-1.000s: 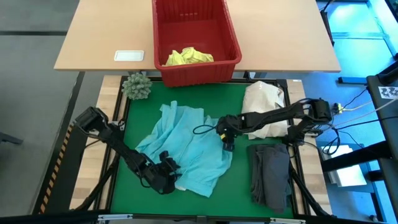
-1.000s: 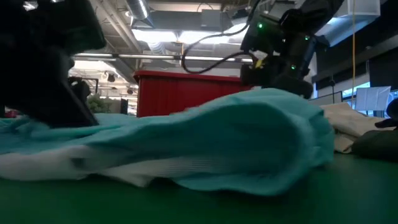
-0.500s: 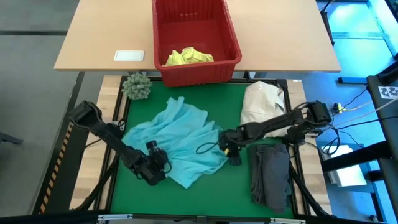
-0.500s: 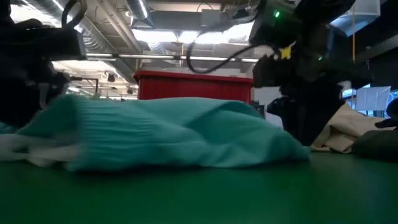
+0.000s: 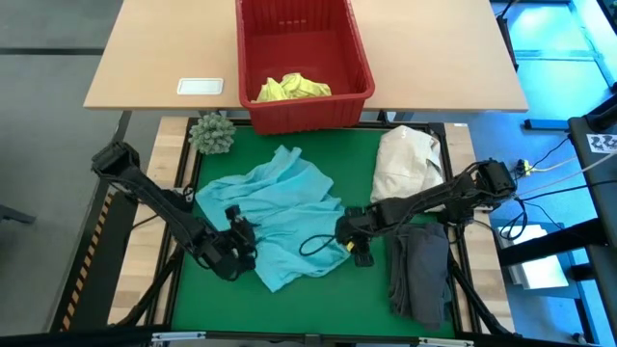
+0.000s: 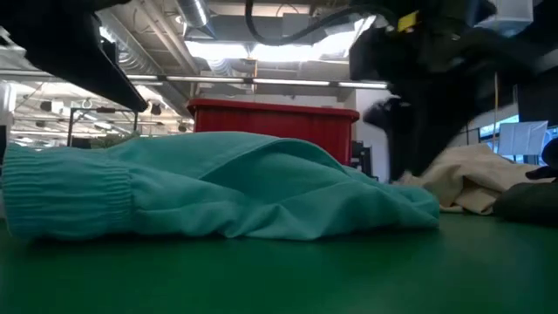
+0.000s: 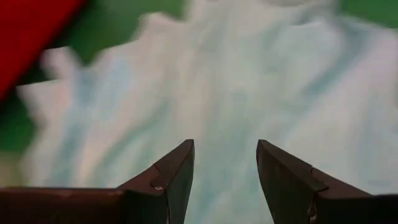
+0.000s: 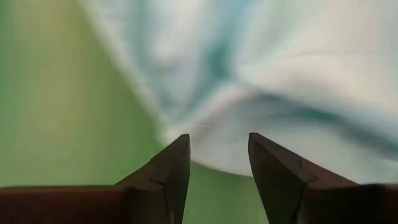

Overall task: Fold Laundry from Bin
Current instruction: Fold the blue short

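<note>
Turquoise-blue cloth, a shirt-sized garment (image 5: 280,220), is spread in loose folds on the green mat (image 5: 328,299) of the table, roughly at its middle; in the low view a ribbed cuff (image 6: 65,194) is seen at one end. The left claw (image 5: 237,243) is placed at the garment's near left edge, and in the left wrist view its fingers (image 7: 173,177) are seen standing apart over the cloth, nothing being gripped between them. The right claw (image 5: 353,243) is placed at the garment's near right corner; in the right wrist view its fingers (image 8: 171,171) likewise stand apart, with the cloth's hem just beyond the tips and bare mat to one side.

A dark grey garment (image 5: 420,270) is laid folded on the mat to the right, near the front edge. Beyond it a cream-white cloth bundle (image 5: 405,159) is seen. The red bin (image 5: 357,67) stands on the wooden table (image 5: 154,53) behind the mat, and a bright yellow garment (image 5: 292,88) is held in its near end. A small green spiky ball (image 5: 212,134) rests at the mat's far left corner, and a white card (image 5: 200,87) lies on the wooden table left of the bin.
</note>
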`<action>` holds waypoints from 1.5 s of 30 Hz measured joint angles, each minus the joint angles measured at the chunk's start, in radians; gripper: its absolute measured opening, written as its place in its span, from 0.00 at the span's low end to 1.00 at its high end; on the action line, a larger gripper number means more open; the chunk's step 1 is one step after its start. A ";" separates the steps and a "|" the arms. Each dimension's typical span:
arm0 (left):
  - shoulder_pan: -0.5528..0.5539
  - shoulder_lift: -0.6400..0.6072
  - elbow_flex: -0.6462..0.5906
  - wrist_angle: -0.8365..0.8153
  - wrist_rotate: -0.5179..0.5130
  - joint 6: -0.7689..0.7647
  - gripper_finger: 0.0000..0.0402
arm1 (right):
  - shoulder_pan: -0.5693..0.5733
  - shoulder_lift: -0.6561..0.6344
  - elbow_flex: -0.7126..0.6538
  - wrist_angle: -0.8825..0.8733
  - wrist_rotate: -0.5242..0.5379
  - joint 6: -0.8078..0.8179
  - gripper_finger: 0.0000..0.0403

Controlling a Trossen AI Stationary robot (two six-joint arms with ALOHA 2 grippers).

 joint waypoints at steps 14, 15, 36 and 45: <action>-0.104 0.206 0.043 0.325 0.226 0.061 0.42 | -0.180 -0.002 0.071 -0.144 0.135 -0.116 0.40; -0.109 0.216 0.053 0.324 0.219 0.060 0.42 | -0.189 -0.002 0.071 -0.138 0.111 -0.127 0.40; -0.116 0.365 0.095 0.339 0.447 -0.031 0.42 | -0.228 0.005 -0.112 0.056 -0.187 -0.058 0.40; -0.165 0.361 0.099 0.247 0.545 -0.154 0.42 | -0.175 0.005 -0.112 -0.156 -0.268 -0.018 0.40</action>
